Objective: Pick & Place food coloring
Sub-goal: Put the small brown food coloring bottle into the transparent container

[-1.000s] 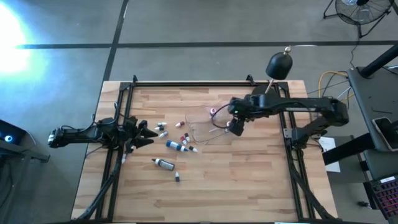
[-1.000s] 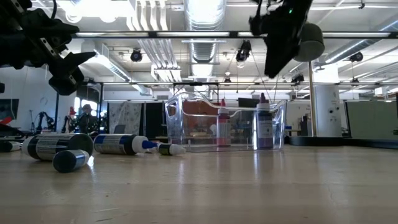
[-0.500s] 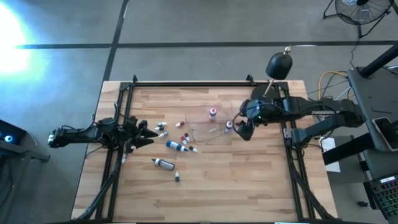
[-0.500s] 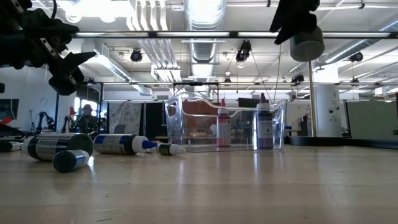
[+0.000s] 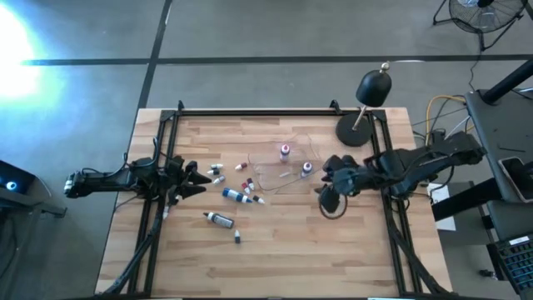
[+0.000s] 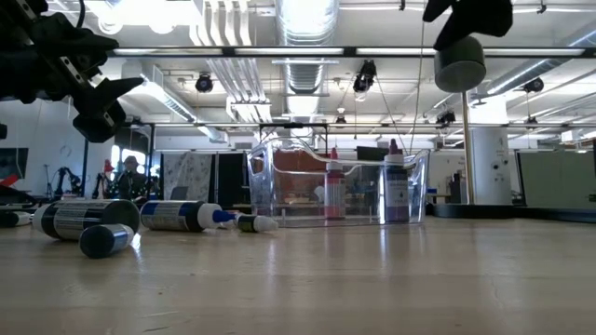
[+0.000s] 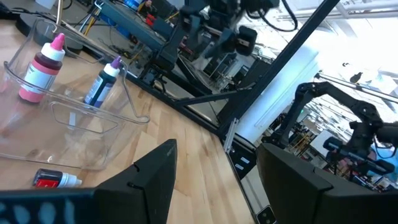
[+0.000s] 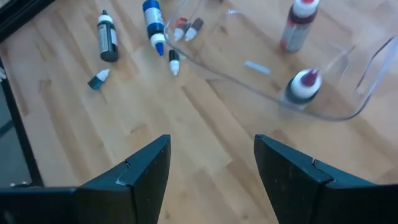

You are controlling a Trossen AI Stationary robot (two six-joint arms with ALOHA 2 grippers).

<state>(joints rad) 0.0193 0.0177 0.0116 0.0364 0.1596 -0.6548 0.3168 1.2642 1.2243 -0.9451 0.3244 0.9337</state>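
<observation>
The clear tray (image 5: 279, 175) sits mid-table. Two food coloring bottles stand upright inside it, one pink-capped (image 5: 285, 151) and one purple-capped (image 5: 306, 168); the low view shows them as the pink-capped bottle (image 6: 333, 186) and the purple-capped bottle (image 6: 396, 184). Several more bottles lie on their sides left of the tray, among them a blue-banded bottle (image 5: 236, 195) and a dark-banded bottle (image 5: 218, 218). My right gripper (image 5: 330, 198) hovers open and empty, just right of and nearer than the tray. My left gripper (image 5: 196, 179) waits open and empty, left of the loose bottles.
A black dome-headed lamp (image 5: 374, 87) stands on its round base (image 5: 354, 133) near the far right corner. Black frame rails (image 5: 160, 167) run along the table's left, far and right sides. Bare wood stretches along the near side (image 5: 283, 258).
My right gripper has drawn back from above the tray toward the table's right and near edges, rising out of the top of the low view. As it left, the purple-capped bottle came into sight in the high view. The left arm kept still.
</observation>
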